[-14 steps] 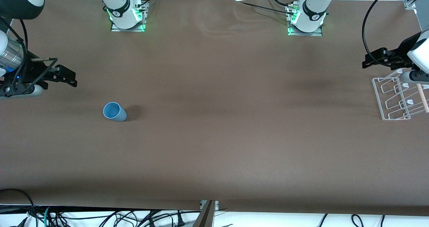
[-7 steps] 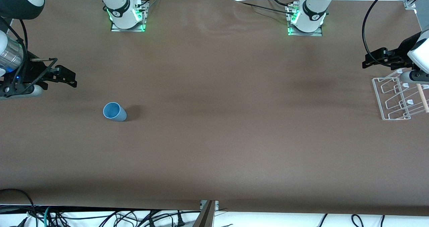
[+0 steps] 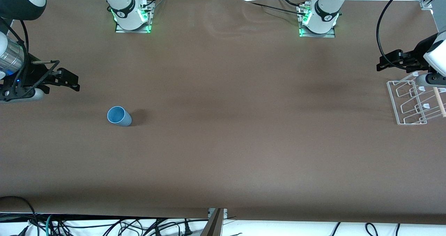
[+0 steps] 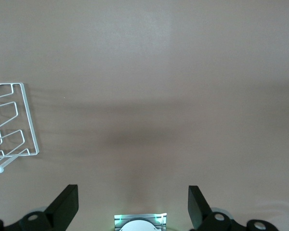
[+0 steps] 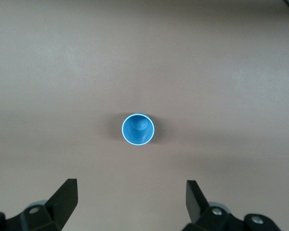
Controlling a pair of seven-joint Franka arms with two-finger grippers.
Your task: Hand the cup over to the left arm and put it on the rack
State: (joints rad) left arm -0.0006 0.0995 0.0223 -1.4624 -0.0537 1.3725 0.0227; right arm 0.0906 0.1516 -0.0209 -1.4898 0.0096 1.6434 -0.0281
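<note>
The fingers of both arms stand spread wide with nothing between them. The right gripper [image 3: 71,83] hangs over the brown desk [image 3: 223,152] at the right arm's end, and its wrist view shows only the finger [image 5: 65,199] tips, the rest cut off by the frame. The cup [image 3: 118,116] stands upright on the desk, mouth up, near that gripper but apart from it, closer to the front camera. The left gripper [image 3: 385,62] waits over the desk beside the rack [image 3: 411,102] at the left arm's end. The rack's outer part is cut off at the frame edge, and the arm's white wrist covers its corner. Cables [image 3: 104,227] lie below the desk's near edge.
</note>
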